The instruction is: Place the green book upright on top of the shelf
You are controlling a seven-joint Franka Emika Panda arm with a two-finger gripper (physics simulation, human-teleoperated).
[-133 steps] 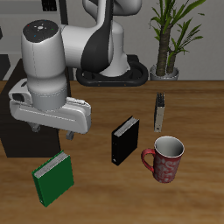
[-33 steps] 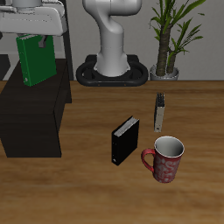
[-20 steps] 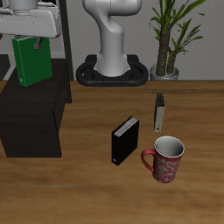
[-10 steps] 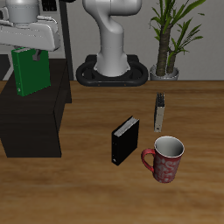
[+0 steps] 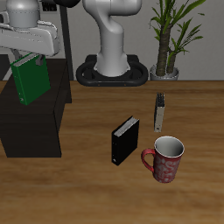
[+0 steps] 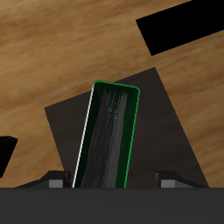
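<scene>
Exterior and wrist views, placement stage. The gripper [image 5: 32, 55], at the upper left of the exterior frame, is open around the top edge of the green book [image 5: 31, 79]; in the wrist view the two finger bases flank the book [image 6: 108, 138], whose spine and pale page edge run away from the camera. The book stands below the claw, tilted slightly off vertical, on the flat top of the shelf [image 5: 39, 118], the dark cabinet at the left edge of the frame.

Elsewhere on the table [image 5: 105, 192]: a black book [image 5: 125, 140] standing at centre, a red mug [image 5: 164, 158] at lower right, a thin grey-brown book [image 5: 160, 112] behind the mug, and a potted plant [image 5: 169, 35] at upper right.

Judged step: releasing the book on the shelf. The next move calls for squaring the book to vertical, seating its lower edge fully on the top, then drawing the gripper away without tipping it.
</scene>
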